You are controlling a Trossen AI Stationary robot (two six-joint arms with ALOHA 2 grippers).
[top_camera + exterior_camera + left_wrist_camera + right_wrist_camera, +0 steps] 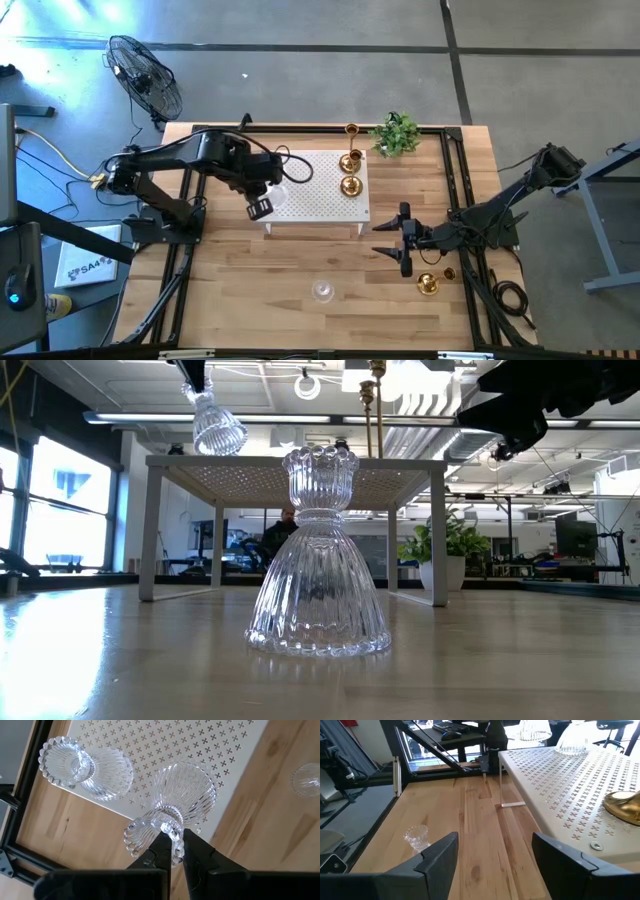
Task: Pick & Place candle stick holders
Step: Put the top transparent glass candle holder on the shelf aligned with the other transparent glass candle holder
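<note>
Left gripper [172, 851] pinches glass holder [175, 800] by its rim, axis tilted, above platform [318, 190] edge; right gripper [404, 239] gapes empty.

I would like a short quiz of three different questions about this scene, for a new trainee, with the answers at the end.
1. True or false: the left gripper is shut on a clear glass candle holder above the white perforated platform.
2. How many clear glass holders rest on the bare wooden table?
3. Which describes the right gripper? A: open and empty; B: holding the green plant; C: shut on a gold holder.

Key: 1 true. 2 one, the clear glass holder near the front edge. 3 A.
</note>
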